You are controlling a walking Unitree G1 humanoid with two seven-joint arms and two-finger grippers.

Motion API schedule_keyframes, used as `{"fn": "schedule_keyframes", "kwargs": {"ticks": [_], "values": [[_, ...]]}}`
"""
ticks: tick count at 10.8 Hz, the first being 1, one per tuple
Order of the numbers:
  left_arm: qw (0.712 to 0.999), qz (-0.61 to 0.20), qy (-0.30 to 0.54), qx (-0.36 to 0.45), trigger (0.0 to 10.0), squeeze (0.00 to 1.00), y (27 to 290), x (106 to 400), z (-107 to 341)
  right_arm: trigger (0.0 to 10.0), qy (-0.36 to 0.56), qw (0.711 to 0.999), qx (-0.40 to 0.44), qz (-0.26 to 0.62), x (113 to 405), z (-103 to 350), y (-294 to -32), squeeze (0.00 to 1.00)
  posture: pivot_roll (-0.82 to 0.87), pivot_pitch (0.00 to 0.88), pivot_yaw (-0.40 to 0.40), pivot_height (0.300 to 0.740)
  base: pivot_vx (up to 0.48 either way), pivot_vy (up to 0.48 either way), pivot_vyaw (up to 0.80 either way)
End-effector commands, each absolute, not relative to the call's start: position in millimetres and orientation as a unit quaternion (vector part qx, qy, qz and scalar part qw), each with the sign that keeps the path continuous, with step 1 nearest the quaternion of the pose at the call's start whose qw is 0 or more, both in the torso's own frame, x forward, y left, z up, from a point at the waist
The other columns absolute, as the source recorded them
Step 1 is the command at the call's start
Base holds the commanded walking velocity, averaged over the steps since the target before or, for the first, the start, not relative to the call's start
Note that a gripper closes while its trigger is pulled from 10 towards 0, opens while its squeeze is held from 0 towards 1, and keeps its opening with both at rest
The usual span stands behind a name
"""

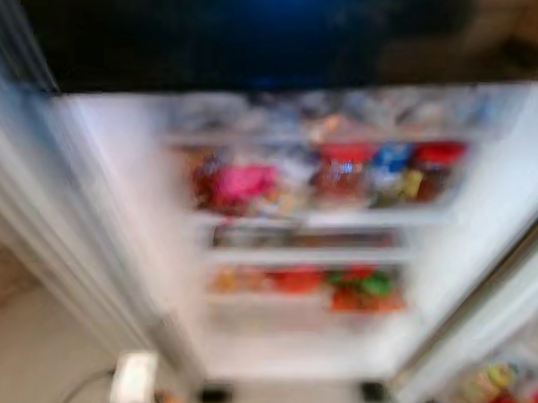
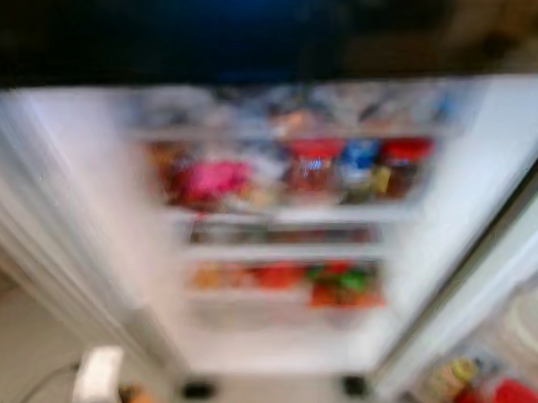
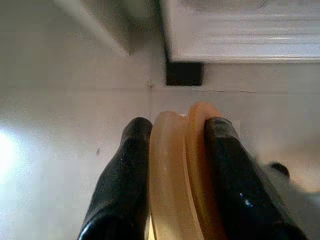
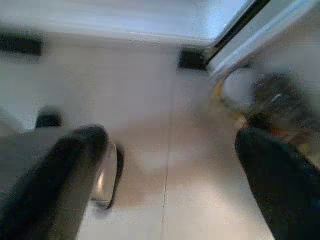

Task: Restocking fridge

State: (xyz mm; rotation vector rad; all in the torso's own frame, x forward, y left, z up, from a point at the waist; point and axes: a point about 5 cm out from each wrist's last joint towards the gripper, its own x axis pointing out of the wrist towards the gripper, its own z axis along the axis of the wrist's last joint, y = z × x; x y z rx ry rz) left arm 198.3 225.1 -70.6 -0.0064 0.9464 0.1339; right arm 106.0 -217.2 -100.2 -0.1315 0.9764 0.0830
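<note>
White fridge open ahead, heavily blurred; shelves crowded with red-lidded jars, pink packet, red and green items lower down. Left gripper low over pale tiled floor, fingers clamped on tan-orange rounded item. Right gripper fingers spread apart, holding nothing, above floor near fridge base.

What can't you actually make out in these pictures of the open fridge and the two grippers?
- Fridge shelves, eye views: motion blur reduces the food to red, pink and blue blobs; no labels readable.
- Door bin items: blurred and cut off by the picture's edge.
- Left gripper, left wrist view: shut on a tan rounded object; its lower part is cropped, identity unclear.
- Right gripper, open: blurred things beyond its fingers unidentifiable.
</note>
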Motion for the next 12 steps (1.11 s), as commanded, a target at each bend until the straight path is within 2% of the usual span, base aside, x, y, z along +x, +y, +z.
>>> {"fn": "schedule_keyframes", "kwargs": {"ticks": [1, 8, 10, 12], "values": [[0.89, 0.054, 0.453, -0.01, 10.0, 0.0, 216.6, 201.7, -70.7, 10.0, 0.488, 0.87, -0.055, 0.05, 94.8, -104.9, -210.5, 0.0, -0.06, 0.041, 0.051, 0.74, 0.0, 0.0, 0.0], [0.896, 0.065, 0.438, -0.018, 10.0, 0.0, 215.9, 202.9, -69.7, 10.0, 0.49, 0.868, -0.065, 0.053, 94.6, -104.8, -212.4, 0.0, -0.06, 0.033, 0.049, 0.74, 0.0, 0.0, 0.0], [0.897, 0.066, 0.436, -0.017, 10.0, 0.0, 215.9, 203.2, -69.5, 10.0, 0.486, 0.865, -0.115, 0.05, 96.5, -103.8, -216.4, 0.0, -0.06, 0.031, 0.049, 0.74, 0.0, 0.0, 0.0], [0.898, 0.067, 0.435, -0.018, 10.0, 0.0, 216.0, 203.2, -69.5, 10.0, 0.497, 0.848, -0.183, 0.028, 95.7, -104.3, -223.0, 0.0, -0.06, 0.033, 0.049, 0.74, 0.0, 0.0, 0.0]]}}
